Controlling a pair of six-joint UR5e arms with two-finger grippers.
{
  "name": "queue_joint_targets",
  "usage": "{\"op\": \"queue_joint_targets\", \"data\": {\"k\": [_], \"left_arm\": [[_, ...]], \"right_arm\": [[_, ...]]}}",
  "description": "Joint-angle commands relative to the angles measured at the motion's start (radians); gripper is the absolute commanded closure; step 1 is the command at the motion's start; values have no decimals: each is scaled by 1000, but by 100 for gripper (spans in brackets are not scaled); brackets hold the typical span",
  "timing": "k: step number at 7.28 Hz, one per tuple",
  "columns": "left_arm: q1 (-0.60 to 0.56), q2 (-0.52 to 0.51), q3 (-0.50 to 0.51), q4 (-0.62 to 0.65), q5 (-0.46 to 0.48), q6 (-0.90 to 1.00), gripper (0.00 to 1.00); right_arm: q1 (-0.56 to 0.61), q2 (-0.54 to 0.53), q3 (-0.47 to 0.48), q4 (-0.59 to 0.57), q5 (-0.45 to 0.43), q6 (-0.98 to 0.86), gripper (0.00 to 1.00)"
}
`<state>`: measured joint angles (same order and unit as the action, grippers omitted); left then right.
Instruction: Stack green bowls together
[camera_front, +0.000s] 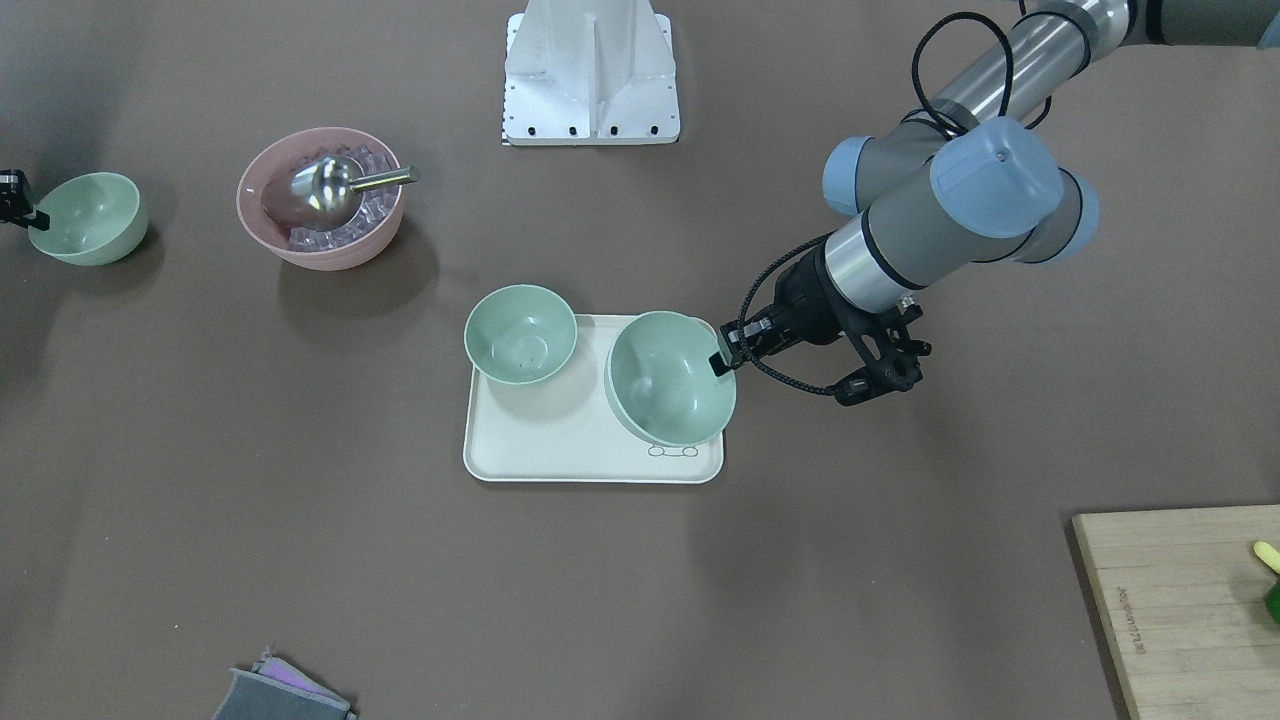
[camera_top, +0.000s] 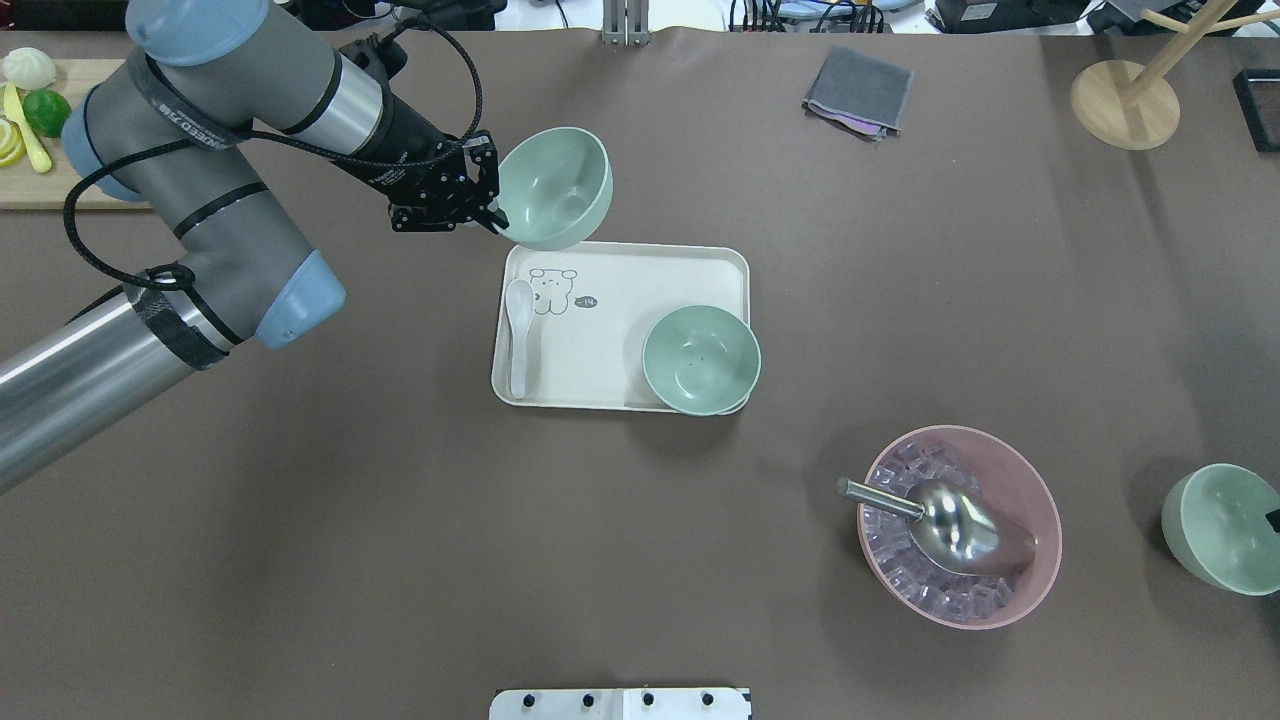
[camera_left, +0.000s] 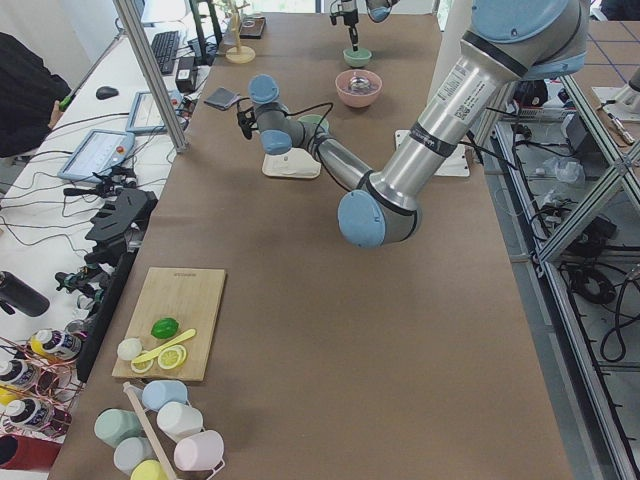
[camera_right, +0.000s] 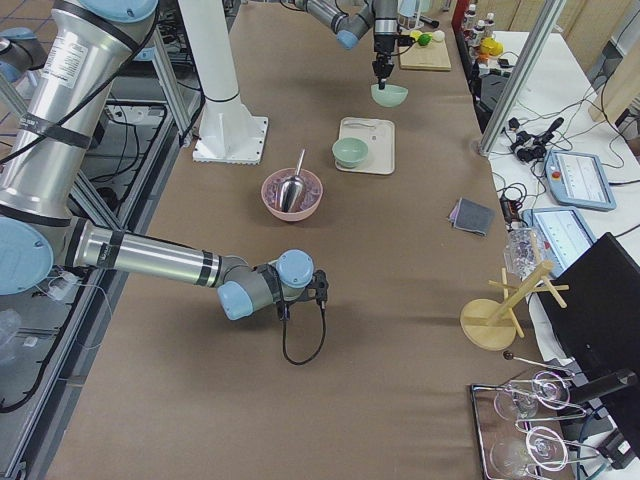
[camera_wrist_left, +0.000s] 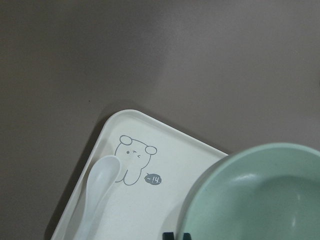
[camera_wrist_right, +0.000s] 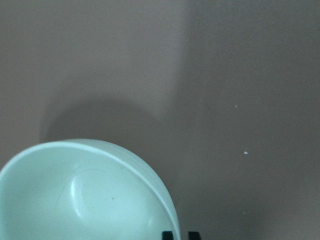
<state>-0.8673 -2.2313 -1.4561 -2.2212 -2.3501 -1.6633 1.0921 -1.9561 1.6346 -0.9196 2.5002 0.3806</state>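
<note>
My left gripper (camera_top: 490, 215) is shut on the rim of a pale green bowl (camera_top: 555, 188) and holds it tilted above the far left corner of the cream tray (camera_top: 620, 280). The front view shows the same gripper (camera_front: 722, 358) and bowl (camera_front: 668, 378). A second green bowl (camera_top: 700, 358) stands upright in the tray's near right corner. A third green bowl (camera_top: 1225, 528) is at the right edge of the table, and my right gripper (camera_front: 30, 215) is closing on its rim (camera_wrist_right: 175, 220). I cannot tell whether this bowl rests on the table.
A pink bowl (camera_top: 960, 525) with ice cubes and a metal scoop stands between the tray and the third bowl. A white spoon (camera_top: 518, 335) lies on the tray's left side. A grey cloth (camera_top: 858, 92), a wooden stand (camera_top: 1125, 100) and a cutting board (camera_front: 1180, 600) lie farther out.
</note>
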Motion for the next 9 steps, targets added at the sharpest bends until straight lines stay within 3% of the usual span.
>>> {"op": "queue_joint_targets", "data": {"k": [1, 3, 4, 6, 9], "left_arm": [[-1, -1, -4, 0, 0, -4, 100], [-1, -4, -4, 1, 0, -6, 100], [-1, -5, -3, 1, 0, -6, 100], [37, -28, -3, 0, 21, -41, 100], [200, -73, -30, -9, 214, -146, 100]], "right_arm": [[49, 2, -28, 53, 44, -14, 100], [223, 43, -36, 48, 254, -8, 100], [274, 46, -44, 53, 293, -8, 100], [333, 126, -45, 51, 319, 44, 100], [364, 255, -61, 50, 313, 211, 100]]}}
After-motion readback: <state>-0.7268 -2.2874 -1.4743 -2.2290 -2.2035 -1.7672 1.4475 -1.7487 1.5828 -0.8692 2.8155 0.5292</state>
